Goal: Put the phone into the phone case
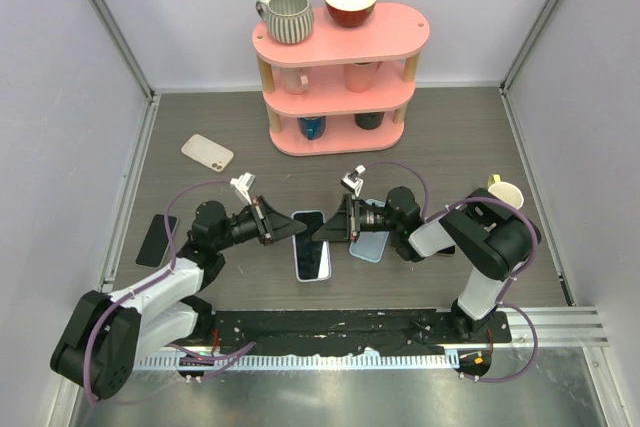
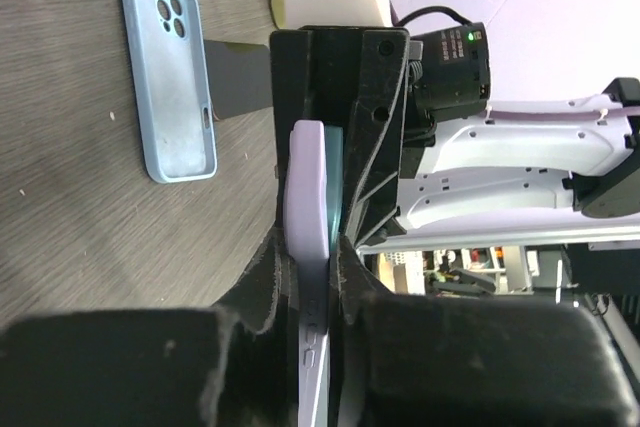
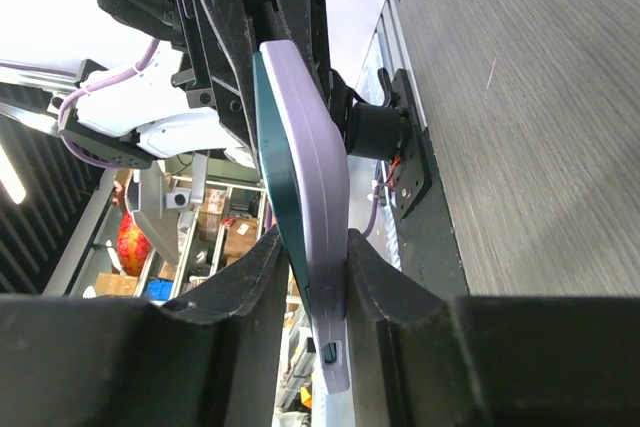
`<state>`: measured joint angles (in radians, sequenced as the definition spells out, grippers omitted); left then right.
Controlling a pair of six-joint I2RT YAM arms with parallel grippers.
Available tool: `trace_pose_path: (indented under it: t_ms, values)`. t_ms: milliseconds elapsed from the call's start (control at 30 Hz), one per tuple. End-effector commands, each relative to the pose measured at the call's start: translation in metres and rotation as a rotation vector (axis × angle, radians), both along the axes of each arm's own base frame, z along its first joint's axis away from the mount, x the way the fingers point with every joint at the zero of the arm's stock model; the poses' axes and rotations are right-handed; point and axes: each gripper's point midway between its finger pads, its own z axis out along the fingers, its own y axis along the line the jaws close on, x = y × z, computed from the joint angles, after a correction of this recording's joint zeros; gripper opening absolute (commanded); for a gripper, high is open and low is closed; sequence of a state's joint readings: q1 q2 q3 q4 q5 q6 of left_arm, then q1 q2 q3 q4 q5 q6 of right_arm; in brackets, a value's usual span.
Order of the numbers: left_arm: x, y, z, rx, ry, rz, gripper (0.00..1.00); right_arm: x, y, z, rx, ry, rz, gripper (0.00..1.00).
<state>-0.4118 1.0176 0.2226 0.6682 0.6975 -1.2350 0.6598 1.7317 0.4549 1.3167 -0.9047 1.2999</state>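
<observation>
A lilac phone case [image 1: 297, 250] with the dark teal phone [image 1: 312, 259] in it is held over the table's middle, between both arms. My left gripper [image 1: 283, 227] is shut on its left end. In the left wrist view the jaws press both sides of the case [image 2: 305, 187], and the phone's teal edge [image 2: 333, 182] shows beside it. My right gripper [image 1: 328, 230] pinches the other end. In the right wrist view one finger bears on the phone [image 3: 272, 147], the other on the case [image 3: 315, 167]. The phone sits slightly proud of the case there.
A light blue case [image 1: 370, 243] lies on the table under the right gripper, also in the left wrist view [image 2: 168, 67]. A beige case [image 1: 207, 152] and a black phone [image 1: 156, 239] lie at the left. A pink shelf [image 1: 340, 57] with mugs stands behind. A yellow cup [image 1: 505, 192] stands at the right.
</observation>
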Motion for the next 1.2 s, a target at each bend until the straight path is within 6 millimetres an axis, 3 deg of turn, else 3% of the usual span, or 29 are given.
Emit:
trace_pose_path:
  t_ms: [0,100,233,267,300,333,433,467,500,567,700,800,933,967,1033,1067,1167]
  values:
    - [0.005,-0.003,0.033,-0.024,-0.157,-0.022,0.01,-0.014,-0.003,0.069,0.246,-0.285,0.047,0.39]
    - [0.001,-0.004,0.032,-0.018,-0.161,-0.048,0.01,-0.007,0.001,0.076,0.261,-0.28,0.034,0.44]
    - [0.0,-0.004,0.029,-0.009,-0.155,-0.053,0.01,0.001,0.002,0.082,0.274,-0.282,0.014,0.41]
    - [0.0,-0.004,0.029,-0.008,-0.156,-0.053,0.0,0.003,0.002,0.083,0.276,-0.286,0.011,0.37]
    - [0.0,-0.004,0.029,-0.01,-0.156,-0.055,0.01,0.002,0.002,0.083,0.276,-0.291,0.013,0.25]
    - [0.001,-0.004,0.029,-0.009,-0.155,-0.052,0.0,0.002,0.001,0.083,0.275,-0.293,0.011,0.19]
    - [0.003,-0.005,0.032,-0.014,-0.156,-0.048,0.09,-0.001,0.0,0.078,0.265,-0.305,0.027,0.03]
    - [0.003,-0.005,0.034,-0.016,-0.159,-0.048,0.14,-0.003,-0.001,0.078,0.264,-0.308,0.032,0.01]
    - [0.004,-0.006,0.038,-0.021,-0.163,-0.052,0.28,-0.003,-0.001,0.078,0.264,-0.311,0.036,0.01]
    - [0.006,-0.007,0.041,-0.025,-0.166,-0.052,0.35,-0.006,-0.002,0.077,0.261,-0.316,0.05,0.01]
    - [0.01,-0.01,0.046,-0.039,-0.162,-0.06,0.4,-0.01,-0.003,0.078,0.261,-0.322,0.067,0.01]
    - [0.011,-0.012,0.05,-0.074,-0.167,-0.072,0.33,-0.01,-0.004,0.078,0.261,-0.322,0.064,0.01]
    - [0.01,-0.014,0.048,-0.081,-0.163,-0.087,0.13,-0.01,-0.003,0.076,0.257,-0.316,0.066,0.06]
    - [0.01,-0.013,0.047,-0.081,-0.162,-0.086,0.03,-0.01,-0.003,0.075,0.254,-0.312,0.067,0.13]
    - [0.009,-0.013,0.048,-0.081,-0.169,-0.086,0.0,-0.01,-0.003,0.075,0.254,-0.312,0.064,0.23]
    - [0.009,-0.013,0.048,-0.079,-0.174,-0.087,0.0,-0.009,-0.003,0.076,0.256,-0.311,0.063,0.32]
    - [0.007,-0.013,0.05,-0.07,-0.184,-0.097,0.0,-0.006,-0.003,0.081,0.268,-0.312,0.042,0.43]
